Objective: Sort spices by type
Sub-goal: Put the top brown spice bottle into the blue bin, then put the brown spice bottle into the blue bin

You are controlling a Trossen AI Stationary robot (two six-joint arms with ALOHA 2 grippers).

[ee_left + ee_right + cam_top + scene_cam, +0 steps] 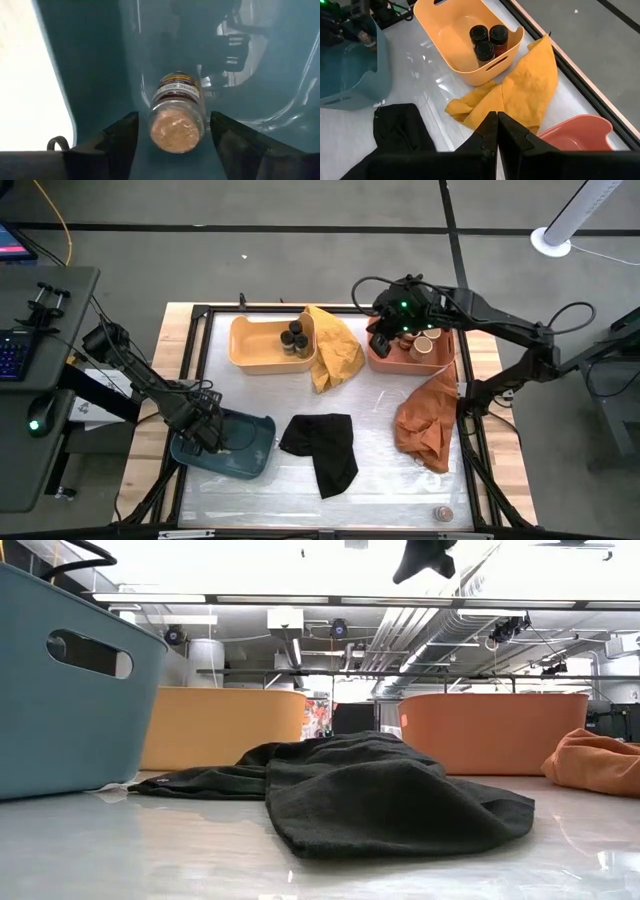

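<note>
My left gripper [205,430] points down into the blue tray [252,458] at the near left and is open. A small jar [176,102] with a tan round end toward the camera sits between its fingers on the tray floor, with a narrow gap on each side. My right gripper [496,131] hangs shut, holding nothing, high over the coral tray [380,362] at the far right. That tray holds tan-lidded jars [425,346]. Three black-lidded jars [488,41] stand in the yellow tray [250,345]. One more jar [442,513] sits on the table by the near right corner.
A yellow cloth [337,352] lies between the yellow and coral trays. A black cloth [322,448] is spread in the middle of the table. A rust-orange cloth [428,422] is heaped below the coral tray. A dark frame [188,380] rims the table.
</note>
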